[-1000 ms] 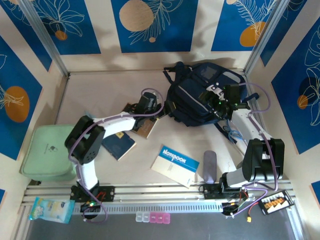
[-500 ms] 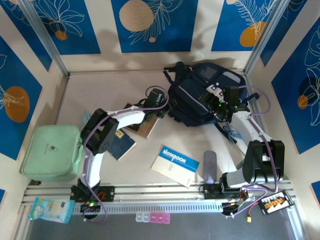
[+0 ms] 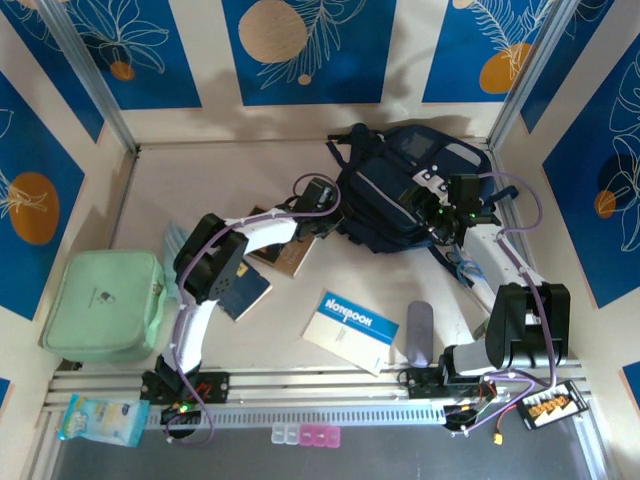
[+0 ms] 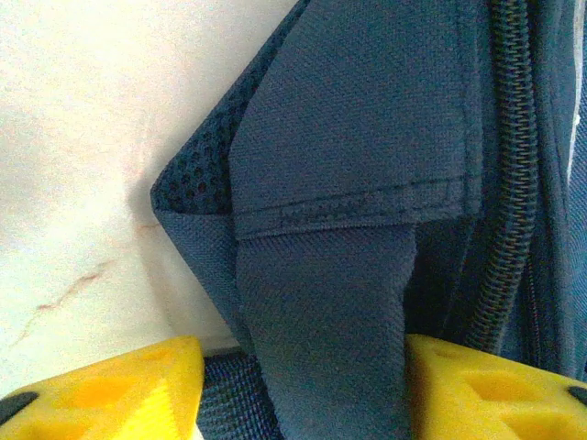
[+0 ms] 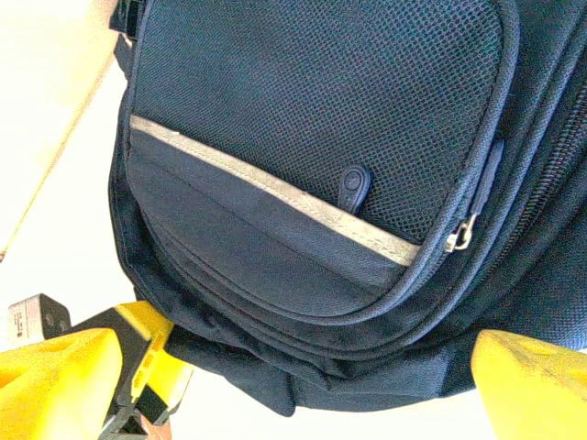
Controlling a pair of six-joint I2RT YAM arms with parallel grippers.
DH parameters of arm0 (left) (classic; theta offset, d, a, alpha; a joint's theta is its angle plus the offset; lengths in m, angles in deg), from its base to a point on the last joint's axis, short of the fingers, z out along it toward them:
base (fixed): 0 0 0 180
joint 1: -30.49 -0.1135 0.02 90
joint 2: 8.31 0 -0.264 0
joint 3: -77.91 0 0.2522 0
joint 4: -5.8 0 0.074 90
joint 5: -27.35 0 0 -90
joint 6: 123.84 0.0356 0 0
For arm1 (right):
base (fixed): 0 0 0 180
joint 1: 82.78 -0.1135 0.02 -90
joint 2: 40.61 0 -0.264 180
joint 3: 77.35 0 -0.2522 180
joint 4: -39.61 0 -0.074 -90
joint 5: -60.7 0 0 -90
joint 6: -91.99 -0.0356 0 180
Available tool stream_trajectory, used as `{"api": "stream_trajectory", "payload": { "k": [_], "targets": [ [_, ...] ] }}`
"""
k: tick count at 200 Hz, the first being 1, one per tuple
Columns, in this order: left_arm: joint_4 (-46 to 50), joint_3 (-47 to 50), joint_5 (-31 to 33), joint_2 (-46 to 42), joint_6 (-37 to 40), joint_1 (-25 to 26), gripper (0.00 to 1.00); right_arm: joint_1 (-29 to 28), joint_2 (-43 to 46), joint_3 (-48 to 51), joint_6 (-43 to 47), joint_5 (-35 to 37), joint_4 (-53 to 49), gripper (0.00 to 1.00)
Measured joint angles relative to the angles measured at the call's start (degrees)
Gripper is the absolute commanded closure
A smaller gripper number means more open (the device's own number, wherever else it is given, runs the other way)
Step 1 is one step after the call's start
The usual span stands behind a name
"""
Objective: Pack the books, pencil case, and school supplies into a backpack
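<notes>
We cannot tell whether the left tool [image 4: 303, 367] pinches the flap of the backpack [image 4: 367, 137] that lies between its fingers, because the fabric hides the contact. The right tool [image 5: 293, 367] is spread wide, with the backpack's mesh pocket ahead of it. Behind the left tool, its arm covers part of the brown book [image 3: 292, 258]. The navy book [image 3: 245, 290], notebook [image 3: 350, 331] and pencil case [image 3: 419, 335] lie nearer the front of the tabletop [image 3: 200, 180].
</notes>
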Motion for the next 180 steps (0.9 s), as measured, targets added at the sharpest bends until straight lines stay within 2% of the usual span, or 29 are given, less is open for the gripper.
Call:
{"api": "stream_trajectory", "payload": {
  "k": [42,58,74,144,180],
  "targets": [
    [-1.0,-1.5,0.2,0.5,2.4,0.0,0.74,0.0,0.0,0.0,0.1,0.0,0.0,0.02],
    [-1.0,-1.5,0.8,0.3,4.6,0.0,0.91,0.0,0.0,0.0,0.5,0.0,0.0,0.02],
    [-0.3,-1.5,2.3,-0.7,7.8,0.2,1.0,0.2,0.0,-0.1,1.6,0.0,-0.2,0.02],
    [7.1,-1.7,11.5,-15.0,24.2,0.2,1.0,4.5,-2.3,-5.4,4.6,-3.5,-0.5,0.03],
    [10.8,1.0,17.6,-22.5,27.1,-0.7,1.0,4.0,-3.2,-5.6,4.6,-5.2,-0.3,0.03]
  ]
}}
